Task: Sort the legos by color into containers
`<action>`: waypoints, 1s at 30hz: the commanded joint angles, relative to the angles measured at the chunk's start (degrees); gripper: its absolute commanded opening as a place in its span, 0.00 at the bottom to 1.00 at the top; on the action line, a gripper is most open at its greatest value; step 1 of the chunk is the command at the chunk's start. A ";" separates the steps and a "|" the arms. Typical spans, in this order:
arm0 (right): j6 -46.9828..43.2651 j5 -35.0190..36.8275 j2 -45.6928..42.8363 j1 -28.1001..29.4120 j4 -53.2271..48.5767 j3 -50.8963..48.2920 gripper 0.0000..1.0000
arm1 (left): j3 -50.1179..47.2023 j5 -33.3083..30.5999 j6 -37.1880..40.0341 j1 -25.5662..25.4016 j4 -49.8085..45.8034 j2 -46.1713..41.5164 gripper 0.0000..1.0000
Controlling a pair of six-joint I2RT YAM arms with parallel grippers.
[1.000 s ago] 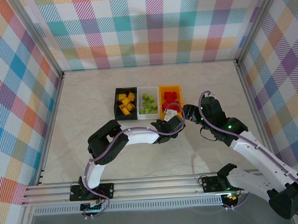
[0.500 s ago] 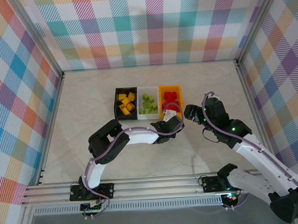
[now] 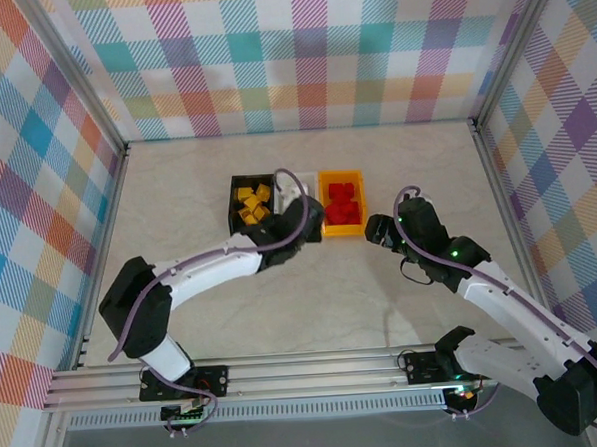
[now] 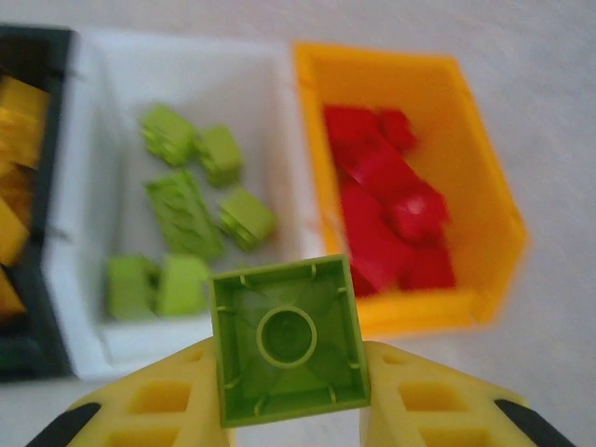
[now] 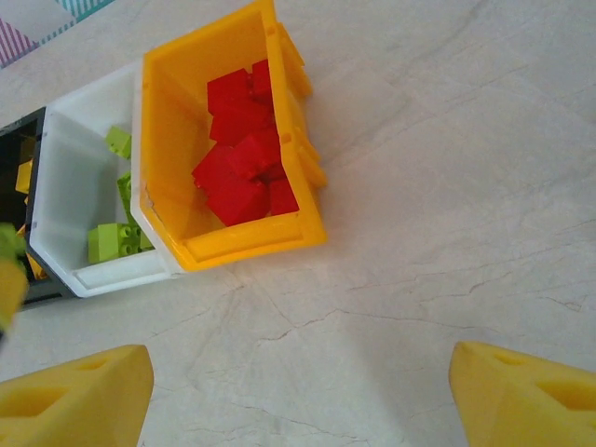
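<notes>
Where the left gripper [image 4: 289,391] pinches a lime green square plastic brick [image 4: 287,340] by the small white rectangular plastic bin [image 4: 261,93], we note the right gripper [image 5: 298,391] gaping wide, empty.

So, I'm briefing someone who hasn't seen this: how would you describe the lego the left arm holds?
Mid-table stand three bins in a row: black bin, white bin, orange-yellow bin. At the white one's near edge, the left gripper has its jaws shut on a lime green lego. Unlike the green legos lying in that bin, it shows its hollow underside.
</notes>
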 commanded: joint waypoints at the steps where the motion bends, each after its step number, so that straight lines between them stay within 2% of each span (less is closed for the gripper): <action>1: 1.11 0.31 -0.35 -0.30 0.52 -0.17 0.83 | 4.91 0.63 3.47 3.43 -2.95 5.27 0.30; 3: 0.80 0.52 -0.99 -0.32 0.05 0.03 0.83 | 8.70 0.77 4.97 4.89 -3.41 8.32 0.32; 5: 0.45 -0.02 -1.25 -0.35 0.05 0.19 0.85 | 11.62 1.81 5.37 6.34 -3.49 10.30 0.42; 7: 0.37 -0.33 -1.00 -0.39 -0.19 0.41 0.88 | 13.20 1.57 6.13 6.91 -3.43 10.59 0.62; 8: 0.24 -0.57 -0.77 -0.39 0.00 0.39 0.91 | 13.52 1.47 6.50 6.86 -3.29 9.91 0.77; 9: 0.03 -0.92 -0.49 -0.39 0.21 0.44 0.99 | 13.25 1.64 6.62 6.86 -3.16 8.71 0.87; 11: -0.50 -1.28 0.18 -0.39 0.80 0.28 1.00 | 11.46 2.29 6.56 6.82 -2.32 5.24 1.00; 17: -1.42 -0.12 1.55 -0.39 2.66 0.26 1.00 | -1.41 -0.39 5.80 6.40 0.56 -12.98 1.00; 19: -1.34 1.34 1.98 -0.40 2.01 0.54 1.00 | -6.71 -4.44 6.89 6.40 1.57 -20.76 1.00; 22: 1.56 5.49 2.10 -0.40 0.72 -0.14 1.00 | -12.82 -14.90 10.87 6.65 0.48 -30.68 1.00; 24: 4.01 8.05 0.98 -0.39 1.51 -1.94 1.00 | -16.34 -19.06 16.07 7.85 0.44 -35.40 1.00; 27: 1.65 8.75 -1.11 -0.39 6.87 -5.43 1.00 | -23.51 -29.62 26.20 10.28 7.79 -37.45 1.00; 28: 1.19 9.26 -1.33 -0.37 7.49 -5.90 1.00 | -25.16 -30.36 27.39 12.17 9.23 -37.05 1.00; 30: 2.58 11.99 -0.95 -0.42 6.49 -5.73 1.00 | -27.95 -26.98 25.25 19.02 10.11 -34.65 1.00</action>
